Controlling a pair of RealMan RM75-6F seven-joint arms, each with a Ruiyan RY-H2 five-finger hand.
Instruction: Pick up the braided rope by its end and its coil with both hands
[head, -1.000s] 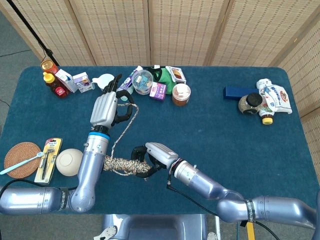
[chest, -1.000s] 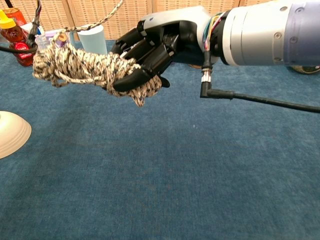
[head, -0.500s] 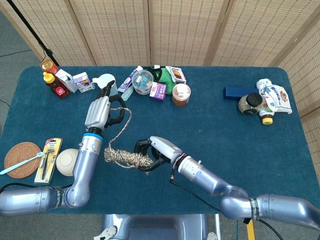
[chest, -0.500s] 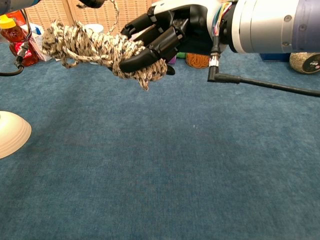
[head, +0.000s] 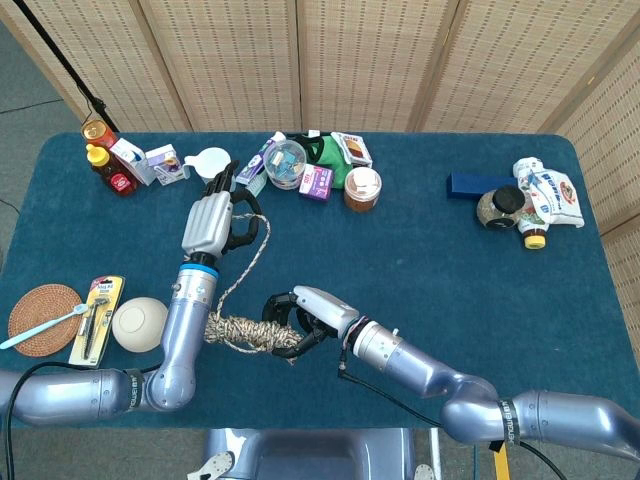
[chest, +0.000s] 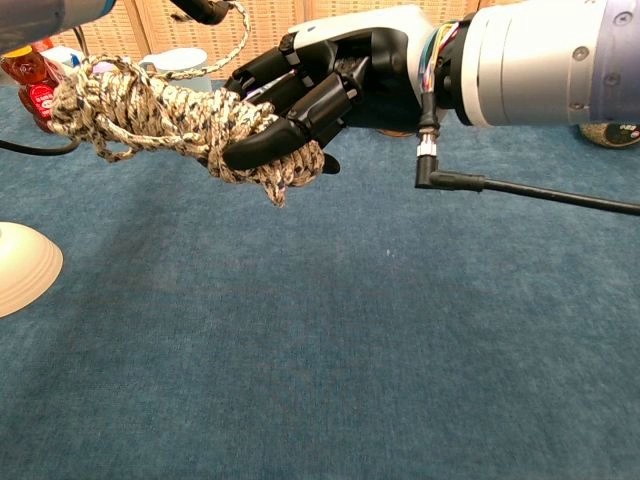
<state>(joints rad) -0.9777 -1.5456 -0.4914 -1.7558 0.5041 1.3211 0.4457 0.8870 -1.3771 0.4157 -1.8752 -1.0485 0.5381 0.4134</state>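
Note:
The braided rope's tan and dark coil (head: 245, 331) (chest: 150, 115) hangs above the blue table, gripped at its right end by my right hand (head: 300, 312) (chest: 310, 95), fingers wrapped around it. A single strand (head: 245, 262) runs from the coil up to my left hand (head: 215, 218), which holds the rope's end (head: 262, 222) with curled fingers. In the chest view only part of the left forearm, the left fingertips (chest: 205, 10) and the strand (chest: 215, 40) show at the top edge. My left forearm hides the coil's left end in the head view.
A cream bowl (head: 138, 324) (chest: 22, 265), a packaged tool (head: 97, 318) and a woven coaster with a toothbrush (head: 44, 318) lie at the left. Bottles (head: 108, 168), boxes, a white cup (head: 212, 160) and jars (head: 362, 187) line the far edge. More packages (head: 530, 200) sit far right.
Both hands have shifted nearer and a little lower with the rope since half a second ago, close to where they were one second ago. Both holds are unchanged.

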